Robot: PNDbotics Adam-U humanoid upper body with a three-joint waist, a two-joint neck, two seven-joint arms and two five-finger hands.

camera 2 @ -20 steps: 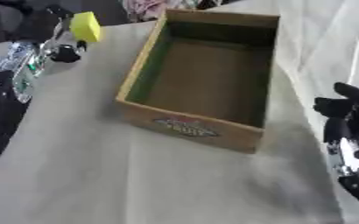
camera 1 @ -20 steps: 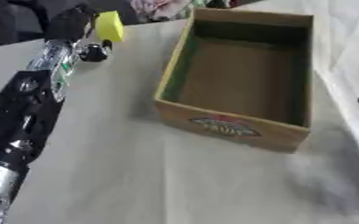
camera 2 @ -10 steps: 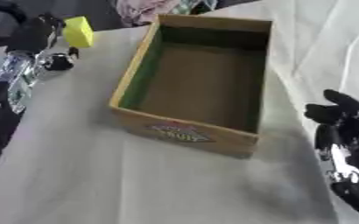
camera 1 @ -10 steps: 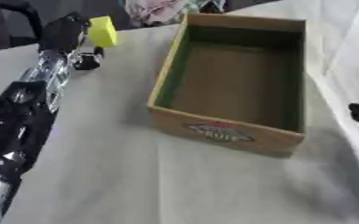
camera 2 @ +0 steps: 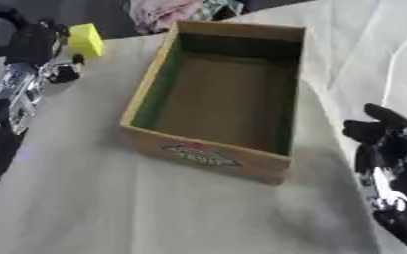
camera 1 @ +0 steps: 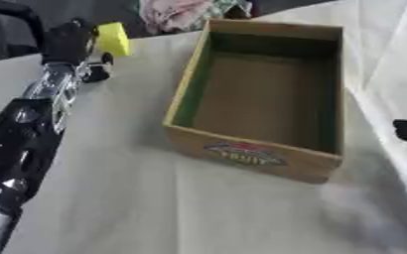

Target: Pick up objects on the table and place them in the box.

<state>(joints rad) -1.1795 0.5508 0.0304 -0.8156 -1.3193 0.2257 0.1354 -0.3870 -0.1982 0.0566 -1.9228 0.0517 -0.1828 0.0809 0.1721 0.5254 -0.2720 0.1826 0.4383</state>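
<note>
Left eye view: left hand point(camera 1: 68, 42) was closed on yellow block point(camera 1: 113, 38), left of box point(camera 1: 241, 151); carrying over the box judged next.

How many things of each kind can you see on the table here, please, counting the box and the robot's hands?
Yellow block: 1, on the table at the left hand
Cardboard box: 1, nothing visible inside
Robot hands: 2, left hand and right hand
Total: 4
</note>
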